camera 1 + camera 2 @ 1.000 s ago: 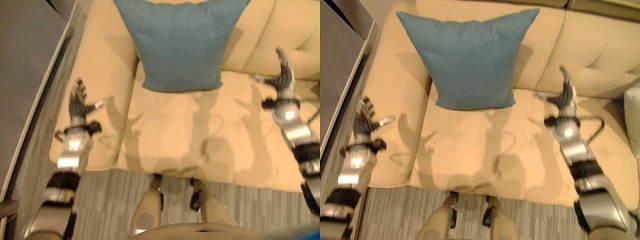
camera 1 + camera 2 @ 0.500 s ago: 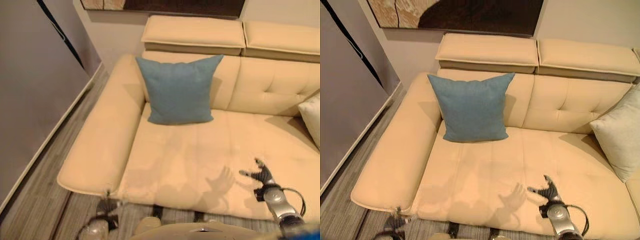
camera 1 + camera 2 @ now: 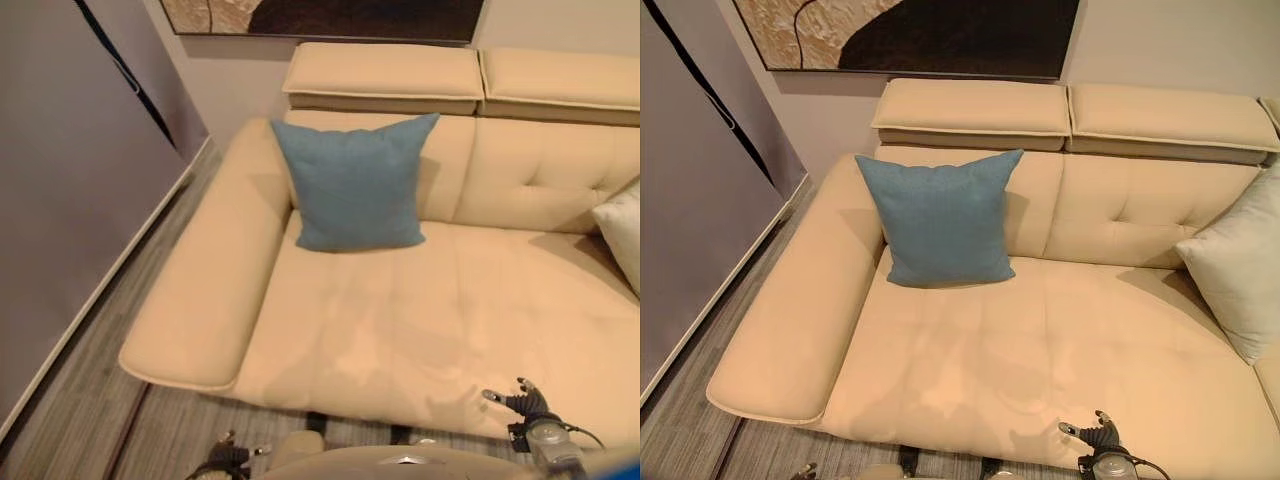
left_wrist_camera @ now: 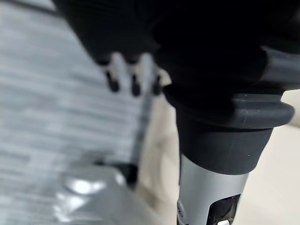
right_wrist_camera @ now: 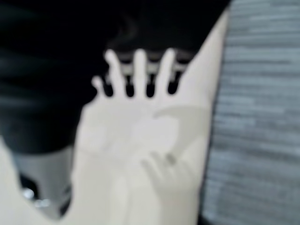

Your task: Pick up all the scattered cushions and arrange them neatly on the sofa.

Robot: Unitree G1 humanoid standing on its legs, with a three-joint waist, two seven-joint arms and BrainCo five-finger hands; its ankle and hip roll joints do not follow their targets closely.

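Two cushions, blue cushion (image 3: 944,217) and pale cushion (image 3: 1240,282), lean on sofa (image 3: 1060,340).

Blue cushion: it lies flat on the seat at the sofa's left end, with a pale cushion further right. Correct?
Not quite. The blue cushion stands upright against the sofa backrest, as the right eye view shows. The pale cushion is further right.

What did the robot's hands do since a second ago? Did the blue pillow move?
Both hands pulled back from the sofa, open and empty: right hand now at the seat's front edge, left hand low over the floor. The view also shifted. The blue cushion stayed leaning against the backrest.
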